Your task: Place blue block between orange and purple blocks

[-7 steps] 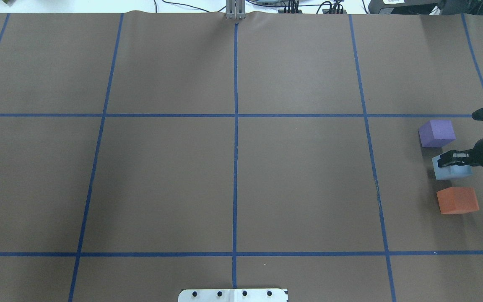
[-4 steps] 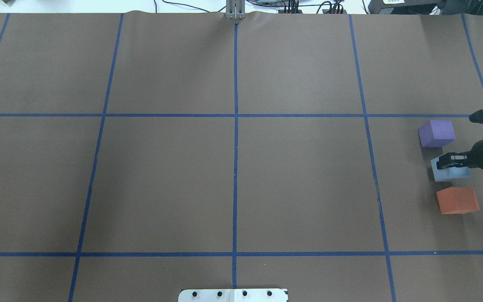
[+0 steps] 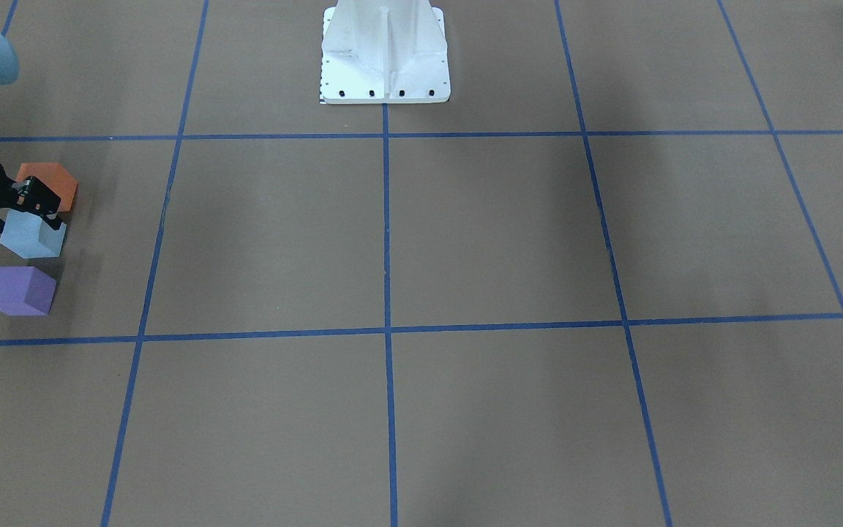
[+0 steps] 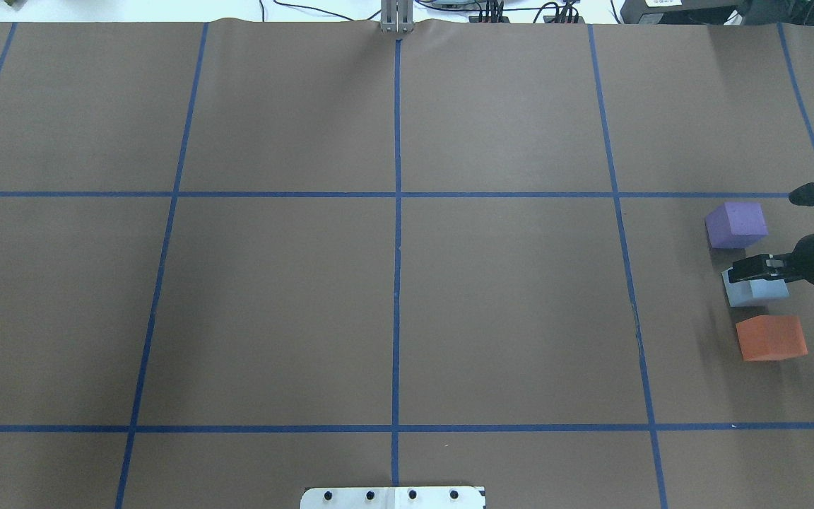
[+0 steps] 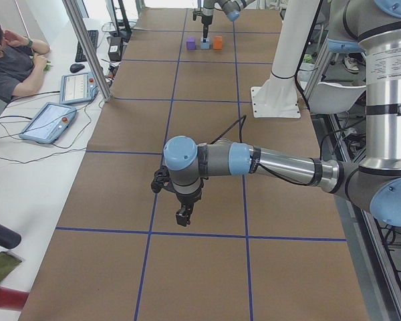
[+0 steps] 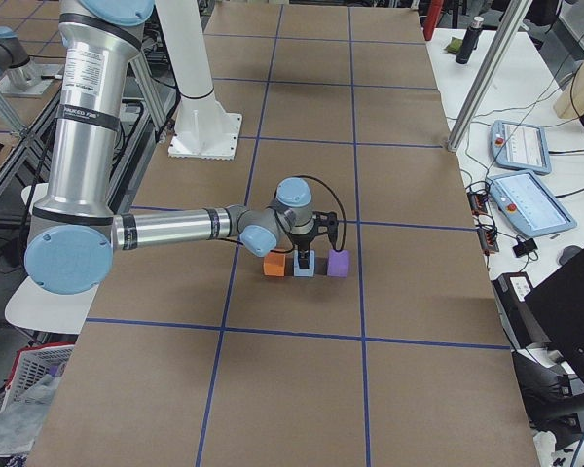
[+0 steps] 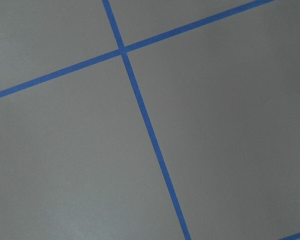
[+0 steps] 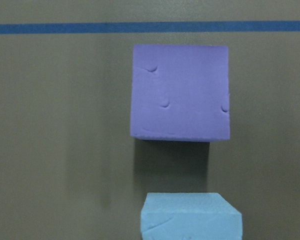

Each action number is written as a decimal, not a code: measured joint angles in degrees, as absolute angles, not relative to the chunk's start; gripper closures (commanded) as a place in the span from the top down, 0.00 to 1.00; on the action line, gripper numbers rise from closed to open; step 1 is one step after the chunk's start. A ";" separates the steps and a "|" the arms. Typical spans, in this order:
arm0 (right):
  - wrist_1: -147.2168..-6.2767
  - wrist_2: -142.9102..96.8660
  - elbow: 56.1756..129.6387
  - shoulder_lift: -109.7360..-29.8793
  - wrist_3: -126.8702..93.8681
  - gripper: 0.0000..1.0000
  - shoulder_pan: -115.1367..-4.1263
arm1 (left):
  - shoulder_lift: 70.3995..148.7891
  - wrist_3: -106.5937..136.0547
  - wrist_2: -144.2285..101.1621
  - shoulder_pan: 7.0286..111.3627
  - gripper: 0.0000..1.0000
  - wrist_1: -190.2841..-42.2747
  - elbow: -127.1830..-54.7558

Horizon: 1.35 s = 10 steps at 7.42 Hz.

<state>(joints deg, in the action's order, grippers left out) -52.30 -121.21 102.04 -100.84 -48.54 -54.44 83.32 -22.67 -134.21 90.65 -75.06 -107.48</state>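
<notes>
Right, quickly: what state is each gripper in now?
Left gripper: open or closed cannot be told, side view only; raised above the table.
Right gripper: down at the blue block; gripping or released cannot be told.

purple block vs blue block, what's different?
The purple block is purple; the blue block is pale blue. The purple block stands free at the row's end; the blue block sits mid-row beside the orange block, with the right gripper on it. Both look like similar-sized cubes.

Showed silver tubular links [image 6: 83, 126], pale blue joint caps [image 6: 66, 261], a black right gripper [image 4: 738, 271], a white pedestal [image 3: 385, 44] with dark bolt heads [image 3: 372, 93].
</notes>
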 measured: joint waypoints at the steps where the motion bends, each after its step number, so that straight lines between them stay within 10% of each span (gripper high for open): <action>1: -54.96 -124.10 102.69 -100.90 -43.33 1.00 -57.98 | 83.32 -22.68 -134.21 90.64 1.00 -75.06 -107.44; 6: -94.88 -132.29 109.38 -97.72 5.21 1.00 -84.31 | 83.39 -22.62 -134.13 90.63 1.00 -75.10 -107.30; 10: -99.87 -132.62 109.99 -97.81 9.97 1.00 -86.96 | 84.29 -22.56 -133.59 90.88 1.00 -76.23 -106.11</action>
